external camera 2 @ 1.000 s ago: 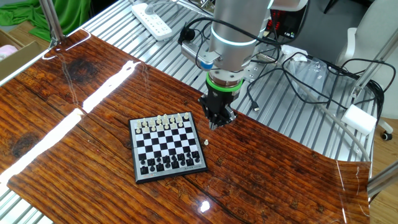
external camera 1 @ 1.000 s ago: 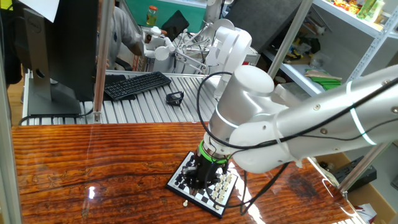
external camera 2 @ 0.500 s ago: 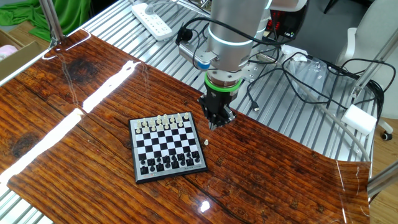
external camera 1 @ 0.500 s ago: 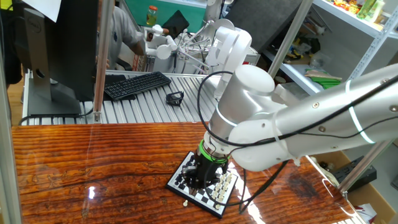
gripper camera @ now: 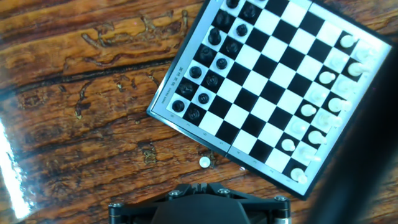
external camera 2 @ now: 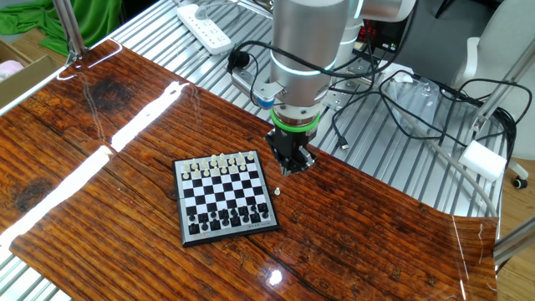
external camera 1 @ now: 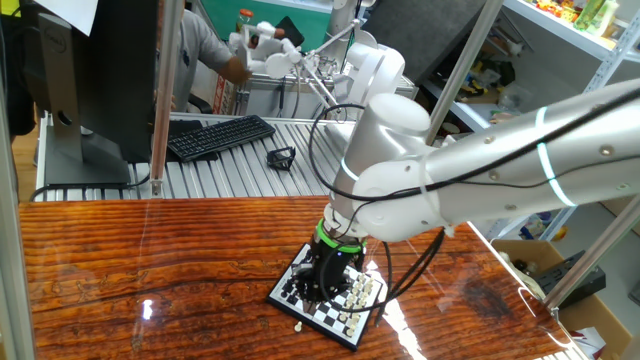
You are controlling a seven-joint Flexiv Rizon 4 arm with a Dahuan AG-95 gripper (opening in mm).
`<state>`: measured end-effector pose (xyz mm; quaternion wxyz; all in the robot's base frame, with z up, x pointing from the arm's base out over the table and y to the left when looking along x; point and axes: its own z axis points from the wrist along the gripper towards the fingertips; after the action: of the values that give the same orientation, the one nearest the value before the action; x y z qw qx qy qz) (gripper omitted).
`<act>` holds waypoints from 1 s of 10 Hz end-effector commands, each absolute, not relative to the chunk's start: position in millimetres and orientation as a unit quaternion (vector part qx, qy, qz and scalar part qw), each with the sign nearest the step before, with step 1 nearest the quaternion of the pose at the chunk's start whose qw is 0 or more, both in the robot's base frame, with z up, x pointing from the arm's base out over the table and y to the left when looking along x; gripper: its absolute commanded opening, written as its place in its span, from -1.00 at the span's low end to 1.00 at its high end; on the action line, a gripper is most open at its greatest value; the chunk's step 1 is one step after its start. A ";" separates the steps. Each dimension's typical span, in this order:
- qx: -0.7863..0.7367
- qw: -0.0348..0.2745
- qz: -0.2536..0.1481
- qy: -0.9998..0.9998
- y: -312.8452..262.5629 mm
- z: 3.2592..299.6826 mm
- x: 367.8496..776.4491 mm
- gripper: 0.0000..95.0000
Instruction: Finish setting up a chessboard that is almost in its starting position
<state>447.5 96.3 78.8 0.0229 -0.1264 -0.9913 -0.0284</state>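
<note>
The small chessboard (external camera 2: 221, 199) lies on the wooden table with cream pieces along its far rows and black pieces along its near rows. It also shows in the hand view (gripper camera: 267, 93) and, partly behind the hand, in one fixed view (external camera 1: 330, 318). One tiny cream piece (external camera 2: 277, 191) lies on the wood just off the board's right edge; it also shows in the hand view (gripper camera: 204, 162) and at the board's front edge (external camera 1: 298, 325). My gripper (external camera 2: 289, 165) hovers above the table just beyond that piece, with its fingers together and empty. Only its black body (gripper camera: 199, 200) shows in the hand view.
A black keyboard (external camera 1: 220, 137) and a monitor (external camera 1: 90, 90) stand behind the table, with a metal post (external camera 1: 165, 100) between. A power strip (external camera 2: 209, 29) and loose cables (external camera 2: 401, 92) lie on the ribbed metal surface beside the wood. A person (external camera 1: 205, 50) moves at the back.
The arm's upper links have swung round but the gripper has stayed in place. The board and the loose cream piece have not moved.
</note>
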 end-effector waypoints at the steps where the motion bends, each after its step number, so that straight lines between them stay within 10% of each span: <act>1: -0.113 0.025 -0.028 -0.993 95.8 80.0 445.4 -1.00; 10: -0.102 0.030 -0.025 -0.994 95.8 80.0 445.4 -1.00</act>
<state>444.5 95.5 81.0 0.0308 -0.1033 -0.9939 -0.0251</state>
